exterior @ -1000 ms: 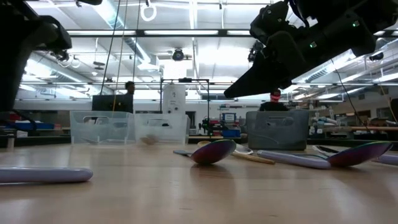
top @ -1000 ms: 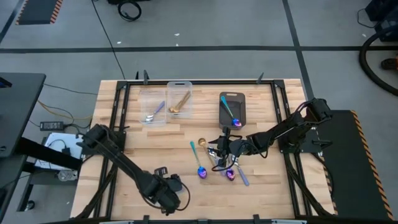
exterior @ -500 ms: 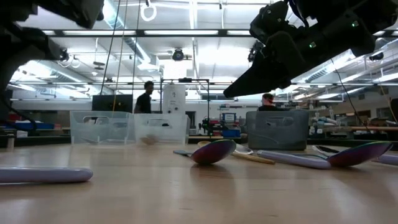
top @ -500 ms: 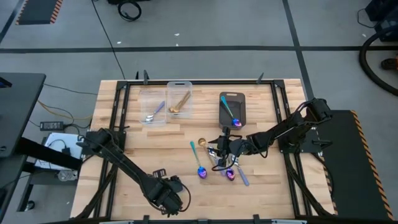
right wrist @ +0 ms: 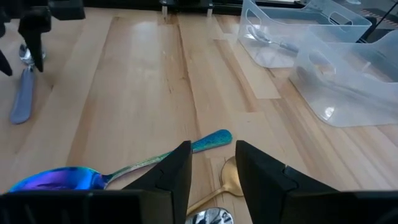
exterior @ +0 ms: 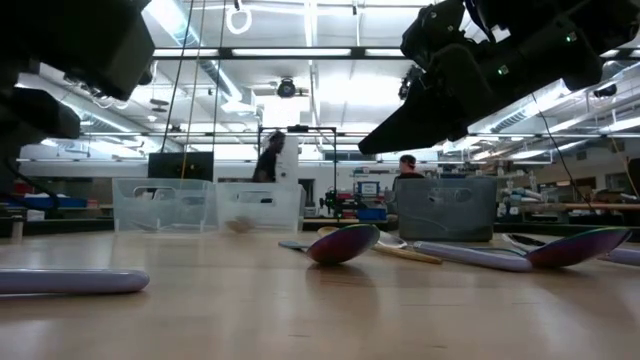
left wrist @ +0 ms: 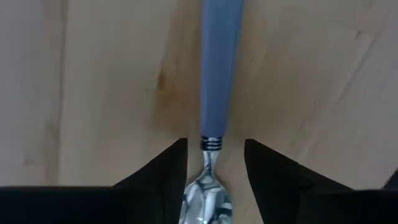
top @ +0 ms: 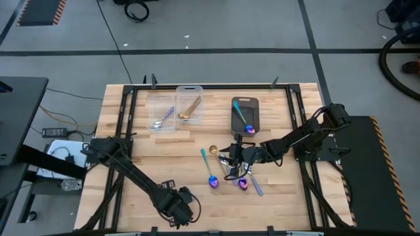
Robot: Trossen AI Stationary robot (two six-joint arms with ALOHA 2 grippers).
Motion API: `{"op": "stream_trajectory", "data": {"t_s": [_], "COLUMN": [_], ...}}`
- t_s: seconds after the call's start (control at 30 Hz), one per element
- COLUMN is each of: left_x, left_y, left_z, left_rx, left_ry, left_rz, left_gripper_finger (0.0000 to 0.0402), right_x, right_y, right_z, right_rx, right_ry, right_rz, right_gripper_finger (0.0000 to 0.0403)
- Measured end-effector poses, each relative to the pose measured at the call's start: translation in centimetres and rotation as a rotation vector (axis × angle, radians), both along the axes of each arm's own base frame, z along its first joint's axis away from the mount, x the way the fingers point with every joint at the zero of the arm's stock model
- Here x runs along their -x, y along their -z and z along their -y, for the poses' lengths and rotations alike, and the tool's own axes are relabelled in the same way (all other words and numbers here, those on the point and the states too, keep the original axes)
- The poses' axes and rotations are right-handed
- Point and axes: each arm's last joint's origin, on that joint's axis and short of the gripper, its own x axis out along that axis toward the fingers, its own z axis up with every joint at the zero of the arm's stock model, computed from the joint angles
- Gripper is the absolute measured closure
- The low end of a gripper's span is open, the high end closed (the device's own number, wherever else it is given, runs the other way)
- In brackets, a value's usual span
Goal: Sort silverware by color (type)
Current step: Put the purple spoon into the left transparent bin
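Note:
A silver spoon with a lavender handle (left wrist: 217, 68) lies flat on the wood near the table's front edge. My left gripper (left wrist: 216, 146) points straight down over it, open, with one finger on each side of the spoon's neck and a gap to each. It also shows in the high view, my left gripper (top: 178, 208). My right gripper (right wrist: 211, 152) hovers open over the pile of spoons at mid-table, above an iridescent spoon with a teal handle (right wrist: 208, 142) and a gold spoon (right wrist: 230, 177).
Two clear bins (top: 161, 111) (top: 189, 105) at the far left of centre hold a lavender-handled and a gold spoon. A dark grey bin (top: 245, 121) holds an iridescent spoon. More spoons (top: 211, 172) lie scattered under the right arm. People move in the room behind.
My left gripper has sunk toward the lavender-handled spoon near the front edge. My right gripper has kept still. The spoons have not moved.

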Motion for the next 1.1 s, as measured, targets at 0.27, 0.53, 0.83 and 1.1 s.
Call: {"op": "stream_trajectory", "data": {"t_s": [0.27,0.53,0.83,1.1], "left_x": [0.3,0.2,-0.2,-0.6], "left_y": [1.0,2.0,2.2,1.8], "left_z": [-0.3,-0.5,-1.7,-2.9], "left_rx": [-0.004,-0.036,-0.089,-0.127], "left_ry": [-0.001,0.043,0.071,0.052], "left_rz": [-0.004,-0.029,-0.057,-0.077], "left_gripper_finger": [0.0237,0.0248,0.0337,0.0366], "right_x": [0.0,0.0,0.0,0.2], "right_y": [-0.1,-0.1,0.0,0.2], "right_z": [0.0,0.0,0.0,-0.2], "right_rx": [-0.002,-0.005,-0.016,-0.043], "right_ry": [-0.001,0.001,-0.001,0.008], "right_rz": [0.006,0.006,0.006,-0.016], "right_gripper_finger": [0.0269,0.0269,0.0269,0.0269]}}
